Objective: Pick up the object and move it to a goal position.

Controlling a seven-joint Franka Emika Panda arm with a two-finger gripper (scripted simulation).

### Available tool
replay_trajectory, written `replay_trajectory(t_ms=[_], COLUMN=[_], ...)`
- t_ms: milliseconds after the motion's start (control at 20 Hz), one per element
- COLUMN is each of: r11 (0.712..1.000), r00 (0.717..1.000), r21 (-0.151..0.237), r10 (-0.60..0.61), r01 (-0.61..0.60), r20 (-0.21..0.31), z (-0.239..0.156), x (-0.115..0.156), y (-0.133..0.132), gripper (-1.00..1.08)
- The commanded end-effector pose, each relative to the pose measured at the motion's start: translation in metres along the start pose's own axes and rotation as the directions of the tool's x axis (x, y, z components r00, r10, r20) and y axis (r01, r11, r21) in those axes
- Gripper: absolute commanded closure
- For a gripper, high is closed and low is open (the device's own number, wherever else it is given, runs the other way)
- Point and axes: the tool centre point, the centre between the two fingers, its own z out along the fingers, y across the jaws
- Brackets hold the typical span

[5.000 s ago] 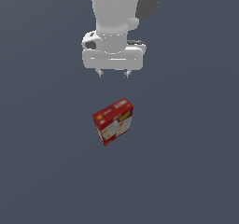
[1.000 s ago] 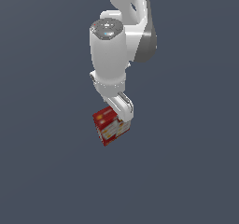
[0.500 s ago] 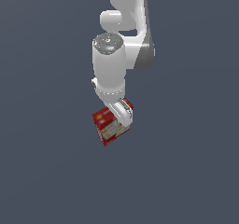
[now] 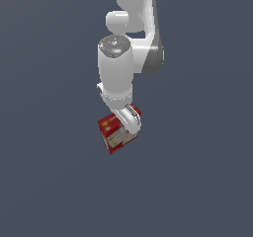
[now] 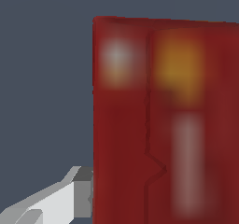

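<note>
Small red rectangular carton (image 4: pixel 115 134) with a white and yellow printed panel: sits on the flat dark grey-blue counter (image 4: pixel 54 181), directly under my wrist, turned at an angle so one corner points down toward the bottom of the exterior view. Printed panel faces outward toward the exterior view's right and bottom; red top face partly covered by my hand.

In the wrist view the carton (image 5: pixel 163 120) fills most of the picture, very close and blurred. Dark red surface, a pale smudge and an orange-yellow smudge near one end, a faint pale stripe lower down, a thin jagged line running along the face. Print cannot be read.

My gripper (image 4: pixel 129 123) is down at the carton, its white body lying across the carton's upper side toward the exterior view's right. In the wrist view one grey-and-white finger (image 5: pixel 70 195) shows with its tip right against the carton's edge; touching or just beside, I cannot say which. The other finger is out of sight behind the carton. Whether the fingers are spread or pressed onto the carton, I cannot tell from these views.

Above the gripper, my white arm (image 4: pixel 118 73) stands nearly upright, its rounded grey-capped joint over the carton, upper links rising out of the top of the exterior view.
</note>
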Motion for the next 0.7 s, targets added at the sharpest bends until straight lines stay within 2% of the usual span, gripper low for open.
replay_trajectory(t_ms=[0,350,650], r11=[1.000,1.000,1.000], r00=[1.000,1.000,1.000], r21=[0.000,0.000,0.001], r10=[0.000,0.000,0.000], r01=[0.000,0.000,0.000], r20=[0.000,0.000,0.001], z=[0.000,-0.005,-0.015], x=[0.000,0.002,0.007], y=[0.000,0.015,0.050], gripper=[1.08,1.08,1.08])
